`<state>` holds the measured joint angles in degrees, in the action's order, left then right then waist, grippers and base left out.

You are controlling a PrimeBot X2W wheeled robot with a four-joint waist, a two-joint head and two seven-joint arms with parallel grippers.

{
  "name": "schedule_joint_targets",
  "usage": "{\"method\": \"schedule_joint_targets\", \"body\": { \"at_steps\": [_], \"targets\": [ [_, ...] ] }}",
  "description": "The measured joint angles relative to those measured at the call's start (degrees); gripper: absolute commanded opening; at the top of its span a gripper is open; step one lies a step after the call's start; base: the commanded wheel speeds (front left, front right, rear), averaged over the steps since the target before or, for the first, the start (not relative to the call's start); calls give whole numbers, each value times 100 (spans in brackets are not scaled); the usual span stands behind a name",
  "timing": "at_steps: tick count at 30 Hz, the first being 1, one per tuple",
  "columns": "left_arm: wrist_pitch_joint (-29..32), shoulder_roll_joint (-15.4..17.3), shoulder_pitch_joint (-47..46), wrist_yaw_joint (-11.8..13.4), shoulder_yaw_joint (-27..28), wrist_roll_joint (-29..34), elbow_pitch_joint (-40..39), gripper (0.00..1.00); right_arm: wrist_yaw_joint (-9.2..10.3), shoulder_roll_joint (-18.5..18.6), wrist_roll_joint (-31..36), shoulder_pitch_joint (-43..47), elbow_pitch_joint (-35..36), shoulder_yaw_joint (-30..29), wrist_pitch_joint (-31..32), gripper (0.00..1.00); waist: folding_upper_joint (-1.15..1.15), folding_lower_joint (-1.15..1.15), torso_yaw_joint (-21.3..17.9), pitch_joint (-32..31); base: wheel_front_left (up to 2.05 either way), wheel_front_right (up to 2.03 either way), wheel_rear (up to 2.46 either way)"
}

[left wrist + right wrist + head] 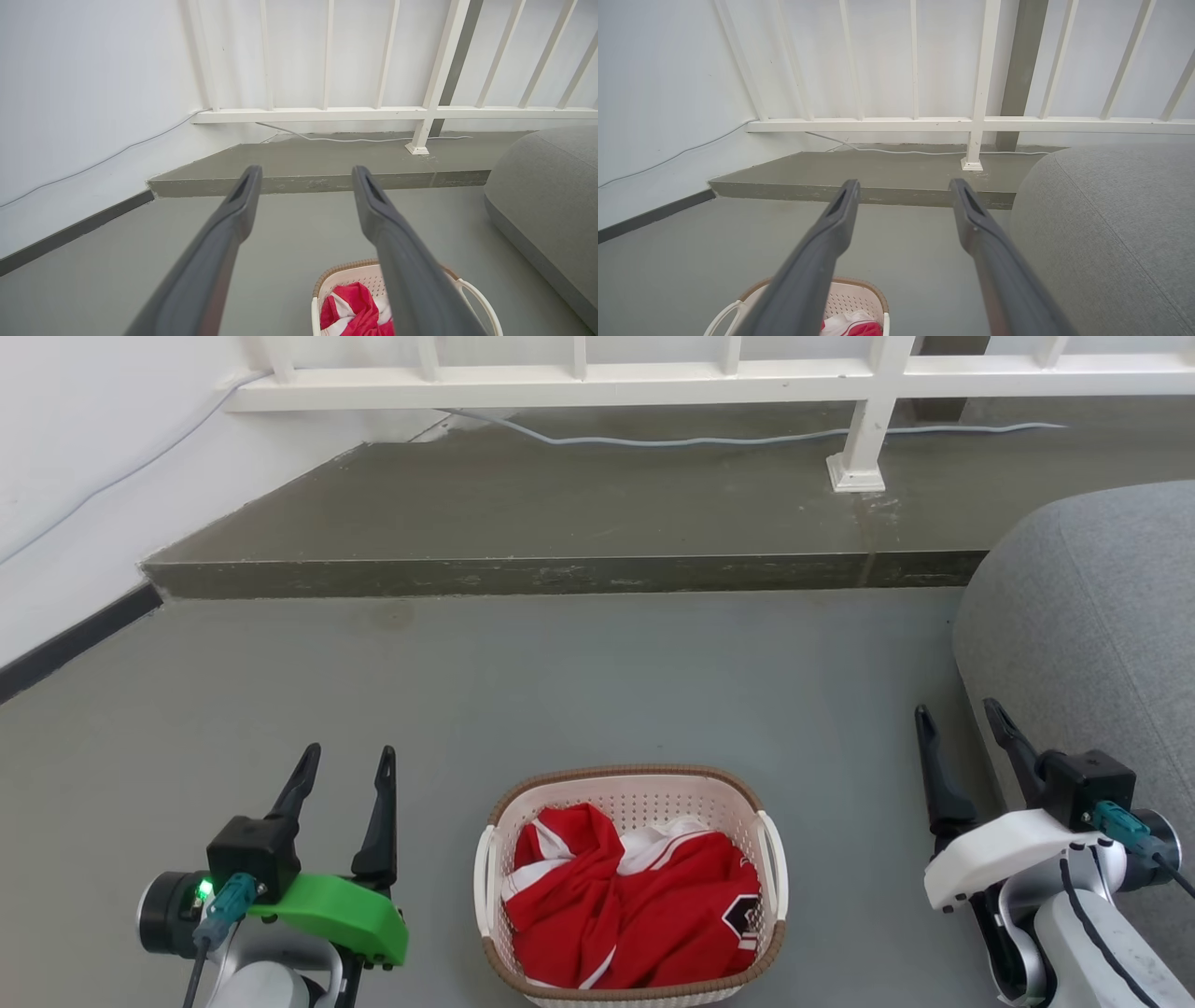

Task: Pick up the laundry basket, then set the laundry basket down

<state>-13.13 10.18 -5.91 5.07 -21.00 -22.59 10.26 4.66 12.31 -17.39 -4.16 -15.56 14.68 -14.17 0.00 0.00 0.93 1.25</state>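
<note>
Head looks down-forward; wrists low, forward; all share laundry basket (pixel 635 771).

Cream perforated laundry basket (pixel 631 803), brown rim, holds red-and-white garment (pixel 625 905).

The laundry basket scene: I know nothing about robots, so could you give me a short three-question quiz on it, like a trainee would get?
1. True or false: the laundry basket stands on the floor, touched by neither gripper.
2. What lies in the basket? A) a red and white garment B) blue towels C) nothing
3. Fill in: the left gripper and the right gripper are both ____ (open or shut).
Key: 1 true; 2 A; 3 open.
</note>
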Motion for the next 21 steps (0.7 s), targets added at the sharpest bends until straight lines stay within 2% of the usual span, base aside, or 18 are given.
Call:
{"method": "schedule_joint_targets", "body": {
  "at_steps": [21],
  "targets": [
    [-1,-15,-9,9,4,0,18,100,-3,-13,1,-8,-25,-47,0,100,0,0,21,222,0,0,0]
  ]
}}
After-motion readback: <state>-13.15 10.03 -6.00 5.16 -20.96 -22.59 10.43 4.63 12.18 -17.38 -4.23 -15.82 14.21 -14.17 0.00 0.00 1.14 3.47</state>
